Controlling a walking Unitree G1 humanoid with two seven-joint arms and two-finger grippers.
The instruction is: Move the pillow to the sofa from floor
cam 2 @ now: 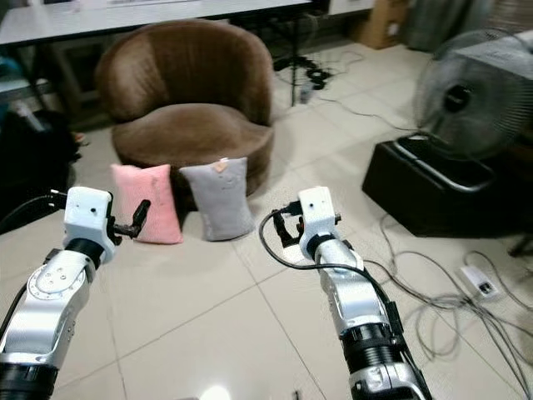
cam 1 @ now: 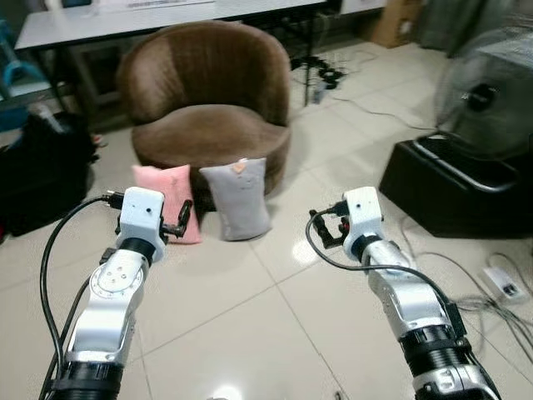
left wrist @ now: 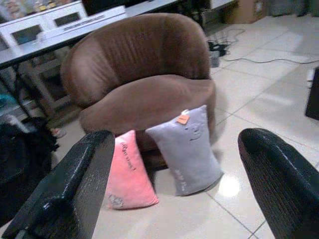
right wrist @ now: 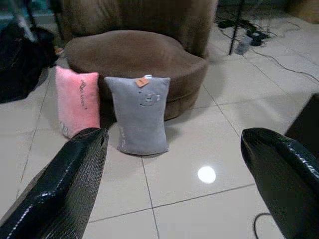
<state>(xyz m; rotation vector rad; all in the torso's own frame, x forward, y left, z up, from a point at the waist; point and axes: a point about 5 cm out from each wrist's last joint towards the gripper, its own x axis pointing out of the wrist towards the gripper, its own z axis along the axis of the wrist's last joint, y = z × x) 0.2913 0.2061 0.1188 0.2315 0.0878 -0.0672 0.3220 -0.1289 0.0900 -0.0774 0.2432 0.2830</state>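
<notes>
Both grippers hover over the tiled floor with jaws spread wide and nothing between them. The left gripper (left wrist: 169, 189) faces the pillows; the right gripper (right wrist: 174, 184) does too, from farther along the tiles.

The grey pillow (cam 1: 236, 198) stands upright on its short edge, long axis vertical, leaning back against the front of the brown sofa (cam 1: 208, 100). It is plush and rectangular, with a small orange tag near its top edge. The pink pillow (cam 1: 169, 200), soft and fuzzy, stands just beside it at the same lean.

The sofa is a rounded tub shape in velvety fabric. Glossy tile floor (cam 1: 250, 317) lies open between grippers and pillows. A fan (cam 1: 487, 100) on a black box (cam 1: 450, 187) and loose cables (cam 1: 491, 300) stand on the right.
</notes>
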